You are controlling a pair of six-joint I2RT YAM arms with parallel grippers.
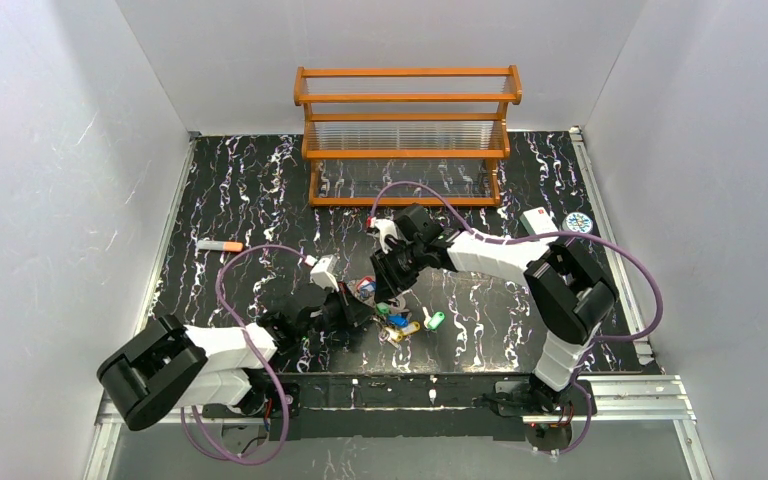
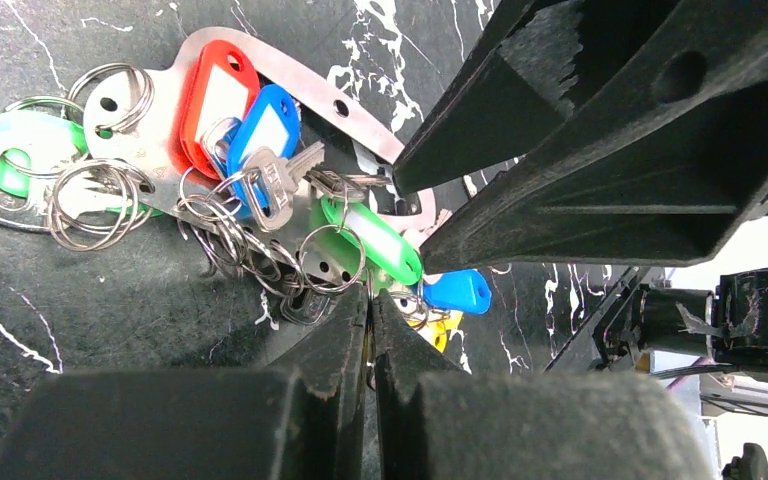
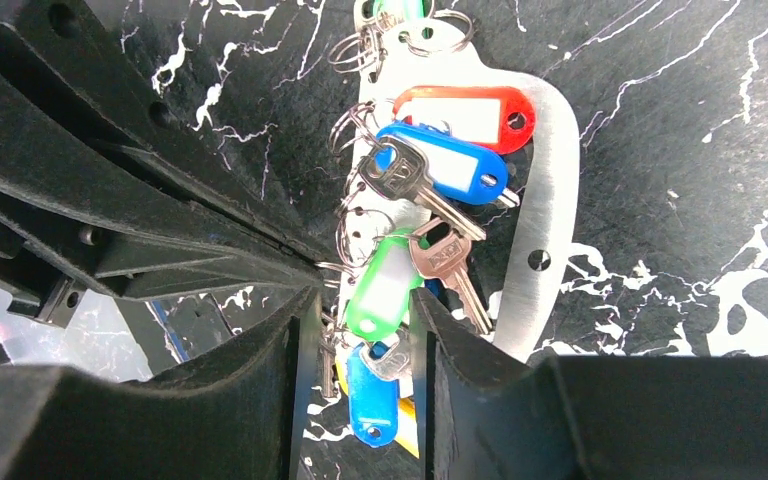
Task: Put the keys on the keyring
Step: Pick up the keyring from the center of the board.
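**Left gripper** (image 2: 370, 300): 2 black, rough-textured plastic fingers, wedge-shaped, closed to a hairline slit. The tips sit at the edge of a tangle of thin wire split rings. Whether a ring is pinched in the slit cannot be told.

**Right gripper** (image 3: 362, 300): 2 matching black fingers, partly open, nothing clamped. In the right wrist view a green tag (image 3: 385, 285) lies in the gap between the tips, with a blue tag (image 3: 370, 395) just below it.

**Relative position:** the 2 grippers meet tip to tip over the same pile, the left from the near-left, the right from the far side.

**The keys** (image 2: 270, 190): silver and bronze-toned metal blades on wire split rings, with glossy oblong plastic tags in red (image 3: 460, 112), blue, green and yellow. Most lie in 1 heap, directly under and between both sets of fingertips; one with a green tag lies apart on the table to the right.

**The keyring** (image 3: 550, 180): a flat, matt silver metal loop, oval, with small punched holes. It lies flat on the table, partly under the heap; its curved outer side lies beyond the red tag, clear of both grippers.

**Table** (image 1: 260, 190): black surface with white marble veining. A wooden rack (image 1: 405, 110) stands at the far edge.
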